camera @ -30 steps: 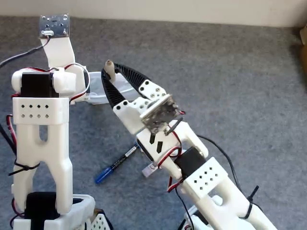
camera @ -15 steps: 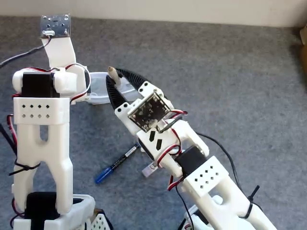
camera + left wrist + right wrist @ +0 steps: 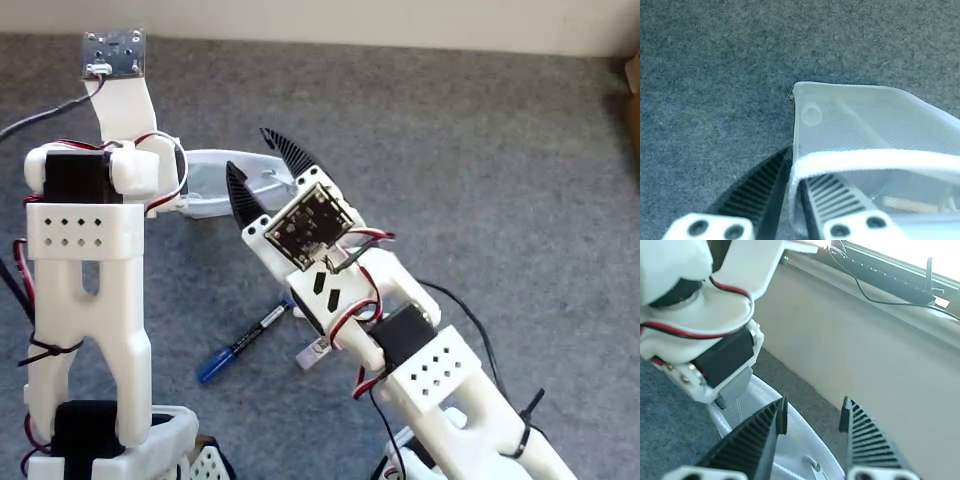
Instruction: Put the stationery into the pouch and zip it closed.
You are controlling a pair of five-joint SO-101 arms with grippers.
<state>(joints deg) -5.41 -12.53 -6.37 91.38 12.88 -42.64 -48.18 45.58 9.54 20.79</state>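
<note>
The translucent white pouch [image 3: 212,170] is held up over the grey carpet by the left arm. My left gripper [image 3: 793,165] is shut on the pouch's rim [image 3: 865,160] and holds its mouth up. Inside the pouch [image 3: 875,125] lie a white cylindrical piece [image 3: 811,114] and a beige stick [image 3: 905,204]. My right gripper [image 3: 250,152] hangs open just over the pouch mouth, nothing between its black fingers [image 3: 762,432]. A blue pen [image 3: 240,345] and a small pale eraser [image 3: 312,353] lie on the carpet close to the right arm's base.
The left arm's white body [image 3: 85,260] stands tall beside the pouch, and its motor housing [image 3: 715,355] sits close to my right gripper. A pale wall [image 3: 850,355] runs along the carpet's far edge. Open carpet [image 3: 500,170] stretches to the right.
The right gripper, shut on a beige-tipped stick a second ago, dipped toward the pouch mouth and opened; the stick has left its fingers. The left arm stayed still.
</note>
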